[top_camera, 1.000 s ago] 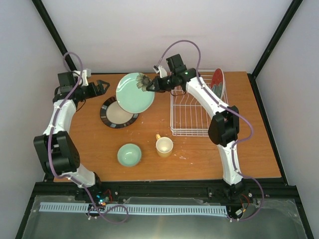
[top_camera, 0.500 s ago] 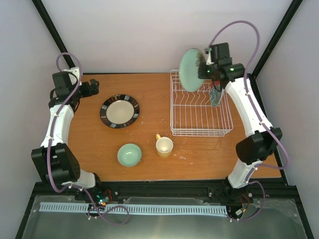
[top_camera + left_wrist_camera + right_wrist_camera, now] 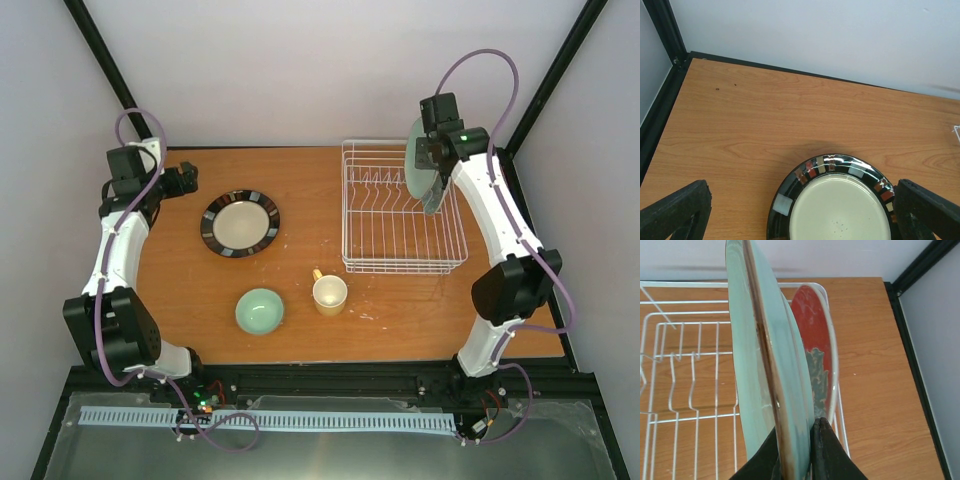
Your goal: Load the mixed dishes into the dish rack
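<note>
My right gripper (image 3: 432,152) is shut on the rim of a mint-green, dark-rimmed plate (image 3: 757,365), which it holds on edge over the right end of the white wire dish rack (image 3: 392,264). A red plate (image 3: 816,325) with a teal flower stands in the rack just right of the mint-green plate. A dark plate with a cream centre (image 3: 240,222) lies flat on the table at the left. My left gripper (image 3: 800,217) is open high above the table, behind and to the left of this plate. A mint-green bowl (image 3: 260,310) and a cream-yellow mug (image 3: 329,294) stand in front.
The white back wall runs close behind the rack and the left gripper. Black frame posts (image 3: 100,60) stand at both back corners. Bare wooden tabletop (image 3: 765,115) lies beyond the dark plate. The rack's left slots (image 3: 680,375) hold nothing.
The right arm carried the mint-green plate from left of the rack across to its right end, turning it on edge beside the red plate. The left gripper drew back a little towards the corner.
</note>
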Tool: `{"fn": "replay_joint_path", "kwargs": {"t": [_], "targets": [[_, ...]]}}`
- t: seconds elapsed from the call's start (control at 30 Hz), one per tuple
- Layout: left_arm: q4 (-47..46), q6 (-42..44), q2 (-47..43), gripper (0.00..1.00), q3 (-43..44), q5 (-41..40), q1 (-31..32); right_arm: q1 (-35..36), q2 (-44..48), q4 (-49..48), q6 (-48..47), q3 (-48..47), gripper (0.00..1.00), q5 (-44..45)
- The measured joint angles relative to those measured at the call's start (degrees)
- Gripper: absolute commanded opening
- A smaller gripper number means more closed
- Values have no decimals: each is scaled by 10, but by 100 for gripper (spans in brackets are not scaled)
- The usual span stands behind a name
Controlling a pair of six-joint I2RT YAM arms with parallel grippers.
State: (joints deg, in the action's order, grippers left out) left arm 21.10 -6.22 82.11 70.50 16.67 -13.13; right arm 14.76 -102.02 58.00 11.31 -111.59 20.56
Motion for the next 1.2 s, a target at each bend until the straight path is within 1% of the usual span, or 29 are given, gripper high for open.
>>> {"fn": "replay_joint_path", "kwargs": {"t": [0.17, 0.4, 0.8, 1.0, 1.2], "targets": [[1, 6, 0, 100, -7, -7, 0, 0, -5, 2, -7, 10, 3, 34], [4, 9, 0, 100, -9, -12, 0, 0, -8, -9, -16, 39, 3, 57], [10, 14, -8, 100, -19, -29, 0, -1, -57, -38, -33, 49, 3, 59], [14, 18, -12, 100, -19, -37, 0, 0, -61, -50, -49, 48, 3, 59], [19, 19, -12, 100, -19, -38, 0, 0, -66, -54, -47, 48, 3, 63]]}}
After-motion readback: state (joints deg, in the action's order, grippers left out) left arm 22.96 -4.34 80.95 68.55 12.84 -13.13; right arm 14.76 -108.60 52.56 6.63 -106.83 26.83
